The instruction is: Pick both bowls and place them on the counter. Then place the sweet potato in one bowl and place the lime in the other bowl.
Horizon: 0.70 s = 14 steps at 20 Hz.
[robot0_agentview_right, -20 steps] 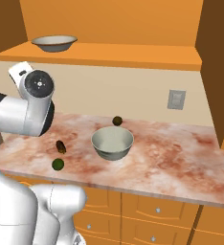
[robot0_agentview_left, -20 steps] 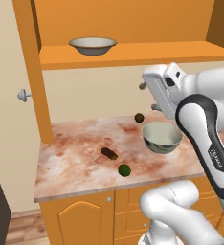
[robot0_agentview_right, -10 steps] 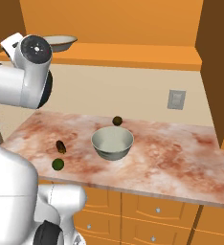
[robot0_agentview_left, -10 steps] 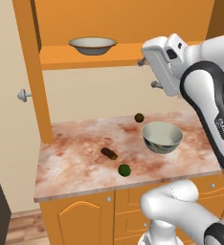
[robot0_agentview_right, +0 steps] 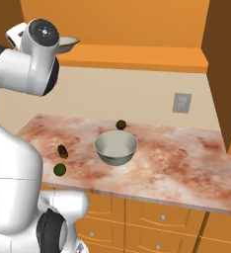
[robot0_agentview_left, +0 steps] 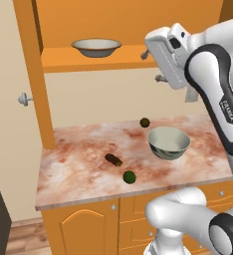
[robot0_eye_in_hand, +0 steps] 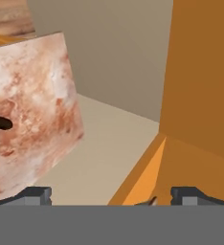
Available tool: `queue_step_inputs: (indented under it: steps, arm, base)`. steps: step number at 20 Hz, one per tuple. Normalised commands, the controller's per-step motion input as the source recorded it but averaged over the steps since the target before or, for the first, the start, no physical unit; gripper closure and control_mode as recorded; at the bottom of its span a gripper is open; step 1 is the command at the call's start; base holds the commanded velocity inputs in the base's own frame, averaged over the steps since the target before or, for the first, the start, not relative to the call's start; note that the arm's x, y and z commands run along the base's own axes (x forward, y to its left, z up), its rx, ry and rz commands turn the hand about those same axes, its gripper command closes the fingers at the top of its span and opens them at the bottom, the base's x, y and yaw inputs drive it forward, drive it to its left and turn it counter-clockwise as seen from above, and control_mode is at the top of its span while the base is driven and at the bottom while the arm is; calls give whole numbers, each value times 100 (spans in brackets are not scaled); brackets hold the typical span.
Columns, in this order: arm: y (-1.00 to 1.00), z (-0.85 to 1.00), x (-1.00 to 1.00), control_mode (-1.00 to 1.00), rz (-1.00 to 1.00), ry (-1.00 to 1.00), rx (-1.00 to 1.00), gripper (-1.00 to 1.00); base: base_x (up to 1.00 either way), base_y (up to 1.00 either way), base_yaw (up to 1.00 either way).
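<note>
Two bowls here: the shallow cream bowl (robot0_agentview_left: 96,48) with the tan rim sits up on the orange shelf (robot0_agentview_left: 88,61), level with the gripper (robot0_eye_in_hand: 109,196) and off to its left, while the glossy grey-green bowl (robot0_agentview_left: 169,142) is on the counter (robot0_agentview_left: 78,169) well below it. One sweet potato (robot0_agentview_left: 113,159), one lime (robot0_agentview_left: 129,177), also below. Jaws spread wide, holding nothing.

Two bowls, a cream one (robot0_agentview_left: 96,48) on the shelf (robot0_agentview_left: 88,60) and a grey-green one (robot0_agentview_left: 169,142) on the worktop (robot0_agentview_left: 78,169), plus one sweet potato (robot0_agentview_left: 113,159), one lime (robot0_agentview_left: 129,177) and one olive-brown ball (robot0_agentview_left: 145,122).
</note>
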Motion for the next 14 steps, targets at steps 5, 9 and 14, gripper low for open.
queue_step_inputs:
  steps: [5, 9, 14]
  arm:
    - [-1, -2, 39, -100, 0, 0, 0, -100]
    - [-2, 1, 10, -100, 0, -1, 0, -100]
    - [1, 8, 38, -100, 0, 0, 0, -100]
  base:
    - [0, 0, 0]
    - [0, 0, 0]
    - [0, 0, 0]
